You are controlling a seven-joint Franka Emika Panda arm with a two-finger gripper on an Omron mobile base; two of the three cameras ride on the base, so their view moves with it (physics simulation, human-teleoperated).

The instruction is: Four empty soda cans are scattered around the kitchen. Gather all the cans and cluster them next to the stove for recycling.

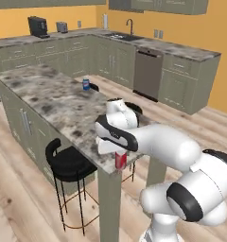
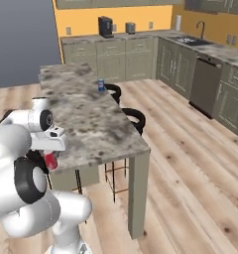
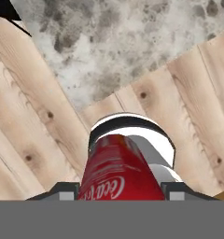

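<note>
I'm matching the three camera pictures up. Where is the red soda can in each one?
Left base view: red can, lower centre, under the hand at the island counter's near end.
Right base view, lower left, beside the counter edge.
Hand view, bottom centre.
Shared landmark: the island counter.

The red can (image 3: 115,172) is gleaming like glossy painted metal, the counter (image 1: 63,106) is showing mottled grey-brown polished stone, the floor (image 2: 190,163) is looking like matt pale knotty wood planks.
</note>
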